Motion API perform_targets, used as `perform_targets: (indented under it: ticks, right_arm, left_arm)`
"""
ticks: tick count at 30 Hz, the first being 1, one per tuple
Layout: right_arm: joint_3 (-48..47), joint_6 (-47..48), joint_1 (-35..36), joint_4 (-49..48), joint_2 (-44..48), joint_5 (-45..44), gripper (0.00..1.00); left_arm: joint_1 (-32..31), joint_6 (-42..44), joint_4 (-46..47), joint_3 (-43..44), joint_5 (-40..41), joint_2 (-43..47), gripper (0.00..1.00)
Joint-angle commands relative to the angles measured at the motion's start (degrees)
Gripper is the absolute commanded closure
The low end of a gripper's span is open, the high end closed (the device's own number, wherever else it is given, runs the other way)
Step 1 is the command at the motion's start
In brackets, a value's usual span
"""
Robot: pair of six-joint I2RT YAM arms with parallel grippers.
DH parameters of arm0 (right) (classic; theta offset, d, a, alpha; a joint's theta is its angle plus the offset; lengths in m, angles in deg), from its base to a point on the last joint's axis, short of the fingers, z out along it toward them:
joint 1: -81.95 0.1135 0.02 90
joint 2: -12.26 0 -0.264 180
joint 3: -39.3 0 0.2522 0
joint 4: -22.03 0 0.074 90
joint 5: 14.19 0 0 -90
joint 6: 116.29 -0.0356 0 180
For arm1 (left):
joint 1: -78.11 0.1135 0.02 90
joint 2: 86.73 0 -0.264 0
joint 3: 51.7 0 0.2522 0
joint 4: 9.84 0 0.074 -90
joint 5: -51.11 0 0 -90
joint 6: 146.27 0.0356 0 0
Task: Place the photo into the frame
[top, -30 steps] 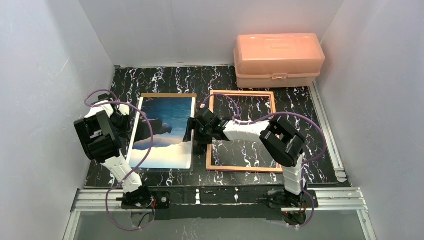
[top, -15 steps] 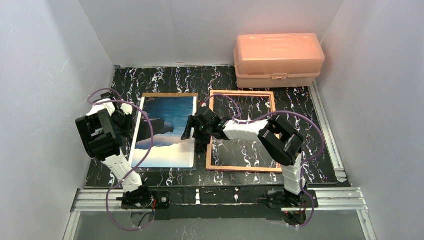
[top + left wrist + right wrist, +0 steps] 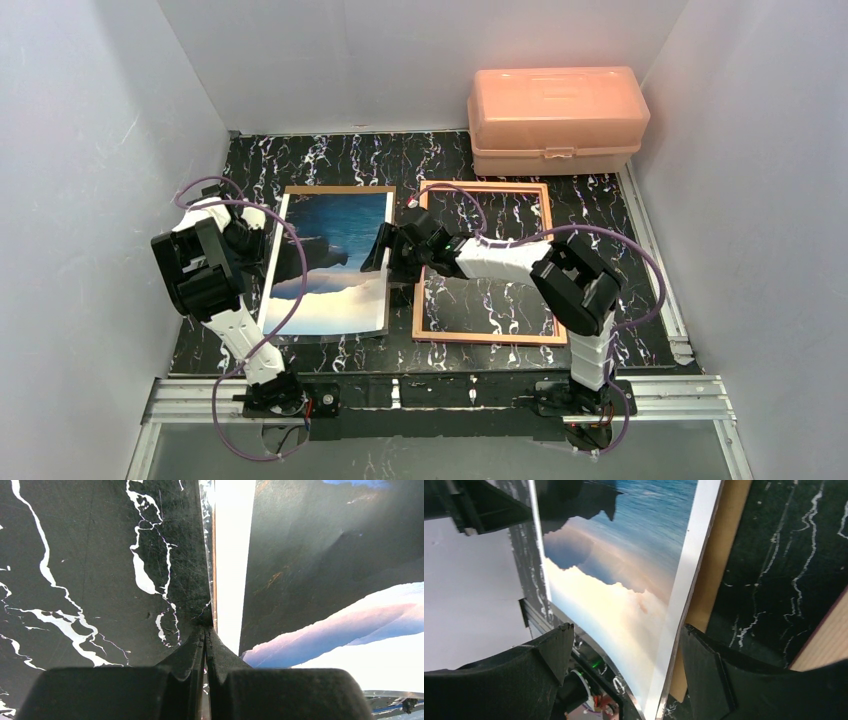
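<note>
The photo (image 3: 330, 275), blue sea and dark rock over pale clouds, lies on the brown backing board (image 3: 340, 189) left of centre. Its right edge curls up off the board. The frame (image 3: 483, 338) lies flat to its right, the dark table showing through it. My right gripper (image 3: 384, 256) is open, and the photo's raised right edge (image 3: 676, 595) stands between its fingers (image 3: 626, 627). My left gripper (image 3: 268, 257) is shut, its tips (image 3: 205, 632) at the photo's white left border (image 3: 230, 580). Whether it pinches the print is not clear.
A peach plastic box (image 3: 556, 115) stands at the back right, behind the frame. White walls close in the table on the left, the back and the right. The backing board (image 3: 719, 555) shows under the photo. A corner of the frame (image 3: 824, 647) lies to its right.
My right gripper has shifted slightly away from me along the photo's right edge, and the photo's near right corner has risen off the board. The left arm has barely moved.
</note>
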State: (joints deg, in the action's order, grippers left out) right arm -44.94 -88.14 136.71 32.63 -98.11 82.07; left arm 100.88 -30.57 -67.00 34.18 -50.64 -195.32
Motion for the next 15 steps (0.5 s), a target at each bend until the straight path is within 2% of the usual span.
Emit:
perform_targets:
  ticks: [1, 4, 11, 15]
  right_arm:
    - [0.0, -2.6, 1.0, -9.9, 4.1, 3.5, 0.16]
    - [1.0, -3.3, 1.0, -13.7, 4.3, 5.0, 0.16]
    - [3.6, -9.5, 0.9, -35.8, 0.5, 15.7, 0.19]
    - [3.7, -11.7, 1.0, -38.6, -2.1, 17.4, 0.21]
  left_arm:
    - [-1.1, 0.4, -1.6, -3.0, -5.5, -4.6, 1.0]
    - [-1.2, 0.4, -1.6, -3.0, -5.5, -4.5, 1.0]
    - [-1.2, 0.6, -1.7, -2.8, -5.6, -4.7, 1.0]
    - [-1.1, 0.4, -1.8, -2.7, -5.6, -4.7, 1.0]
